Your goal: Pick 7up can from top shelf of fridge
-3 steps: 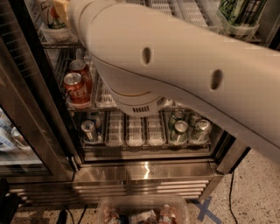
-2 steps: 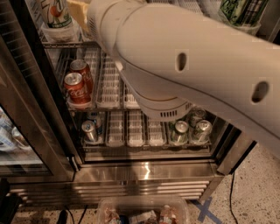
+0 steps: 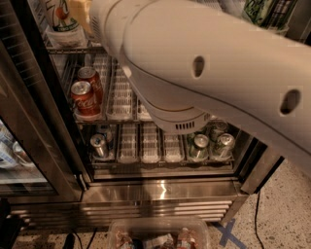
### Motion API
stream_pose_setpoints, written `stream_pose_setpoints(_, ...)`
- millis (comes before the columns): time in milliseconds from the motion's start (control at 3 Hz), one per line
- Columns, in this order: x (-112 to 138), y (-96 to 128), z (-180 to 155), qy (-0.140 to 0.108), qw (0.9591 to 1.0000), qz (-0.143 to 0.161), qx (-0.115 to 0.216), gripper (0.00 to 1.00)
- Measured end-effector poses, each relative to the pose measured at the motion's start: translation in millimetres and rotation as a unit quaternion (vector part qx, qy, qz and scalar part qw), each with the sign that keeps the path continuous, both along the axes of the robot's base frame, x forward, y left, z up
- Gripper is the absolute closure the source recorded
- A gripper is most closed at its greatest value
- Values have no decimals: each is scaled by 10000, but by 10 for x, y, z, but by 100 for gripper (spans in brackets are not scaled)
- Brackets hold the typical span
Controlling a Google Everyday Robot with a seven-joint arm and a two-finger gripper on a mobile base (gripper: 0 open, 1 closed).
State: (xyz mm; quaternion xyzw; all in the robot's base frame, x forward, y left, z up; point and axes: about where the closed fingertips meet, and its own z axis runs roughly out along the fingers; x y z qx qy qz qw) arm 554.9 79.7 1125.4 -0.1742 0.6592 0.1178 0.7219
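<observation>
Sweeping diagonally from lower right to upper left, the smooth, rounded white arm point(image 3: 218, 73) with its dark oval holes and vented joint blocked most of the fridge point(image 3: 160, 192), whose base was shiny ribbed stainless steel between dark door frames. The gripper showed only as a tan sliver at the arm's far end, so I could not tell whether it was spread or closed. Just left of it the pale 7up can point(image 3: 59, 17) stood upright on the wire top shelf point(image 3: 73, 49). One rack down, two glossy red Coca-Cola cans point(image 3: 85, 99) sat beside white slotted plastic lanes point(image 3: 121, 92).
</observation>
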Motion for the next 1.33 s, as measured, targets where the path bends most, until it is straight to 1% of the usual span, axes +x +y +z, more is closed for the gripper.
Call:
stream_pose_setpoints(333, -45, -302, -85, 312, 9991, 80, 278, 100)
stream_pose_setpoints(667, -151, -812, -203, 804, 9938, 164, 755, 100)
stream_pose_setpoints(1000, -176, -1219, -205, 1158, 9851, 383, 1211, 100)
stream_pose_setpoints(1333, -254, -1509, -348, 1380, 9780, 726, 1387, 100)
